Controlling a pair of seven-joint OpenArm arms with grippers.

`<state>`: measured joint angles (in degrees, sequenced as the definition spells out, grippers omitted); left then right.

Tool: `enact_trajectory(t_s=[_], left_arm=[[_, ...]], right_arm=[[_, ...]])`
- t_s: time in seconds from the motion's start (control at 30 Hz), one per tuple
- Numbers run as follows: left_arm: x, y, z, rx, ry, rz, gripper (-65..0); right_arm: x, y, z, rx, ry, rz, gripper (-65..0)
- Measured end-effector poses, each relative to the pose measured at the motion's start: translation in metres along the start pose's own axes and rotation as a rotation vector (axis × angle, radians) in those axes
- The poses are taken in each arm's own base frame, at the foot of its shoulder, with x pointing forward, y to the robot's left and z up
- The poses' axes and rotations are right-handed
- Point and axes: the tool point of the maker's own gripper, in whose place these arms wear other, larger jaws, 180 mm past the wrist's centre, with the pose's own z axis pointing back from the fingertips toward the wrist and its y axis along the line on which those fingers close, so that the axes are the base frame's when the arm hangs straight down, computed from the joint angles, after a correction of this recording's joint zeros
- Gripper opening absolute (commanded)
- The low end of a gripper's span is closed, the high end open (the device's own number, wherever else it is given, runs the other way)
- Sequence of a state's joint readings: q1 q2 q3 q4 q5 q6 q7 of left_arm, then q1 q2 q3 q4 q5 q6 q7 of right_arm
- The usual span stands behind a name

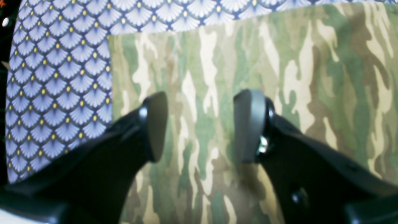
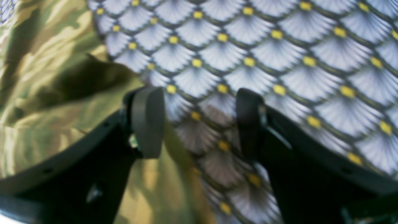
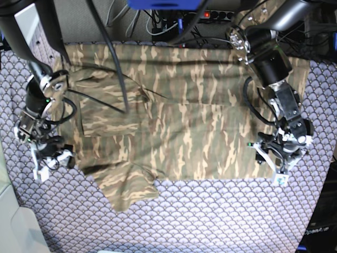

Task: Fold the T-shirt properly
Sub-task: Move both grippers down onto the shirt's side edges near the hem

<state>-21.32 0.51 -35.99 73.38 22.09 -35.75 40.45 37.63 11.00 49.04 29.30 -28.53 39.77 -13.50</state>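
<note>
Seen close and blurred from above the right black claw point(image 2: 199, 121): two dark fingers spread wide, nothing between them, grey pads point(image 2: 148, 121) facing each other across a clear gap. Below that gap, purple-grey fan-scale patterned cloth with yellow dots point(image 2: 279, 56), covering the counter and filling the upper and right parts of the view. Darkened by shadow between and under the fingers. At left, soft fabric T-shirt in tan, olive-green and brown camouflage streaks point(image 2: 46, 68), rumpled, with a dark fold running across it. Shirt edge passing under the left-hand finger, reaching down to the bottom of the view. Right-hand finger over bare cloth only.
</note>
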Motion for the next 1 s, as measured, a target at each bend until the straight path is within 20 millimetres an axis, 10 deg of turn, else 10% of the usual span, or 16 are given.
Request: enact_trajectory(t_s=[0.67, 1.0], left_arm=[[-0.001, 0.001, 0.000, 0.001, 0.001, 0.004, -31.8], [-0.002, 0.001, 0.000, 0.001, 0.002, 0.004, -31.8]], right_arm=[[-0.006, 0.035, -0.012, 0.059, 0.017, 0.072, -28.7], [-0.014, 0.033, -0.011, 0.056, 0.027, 0.071, -58.9]])
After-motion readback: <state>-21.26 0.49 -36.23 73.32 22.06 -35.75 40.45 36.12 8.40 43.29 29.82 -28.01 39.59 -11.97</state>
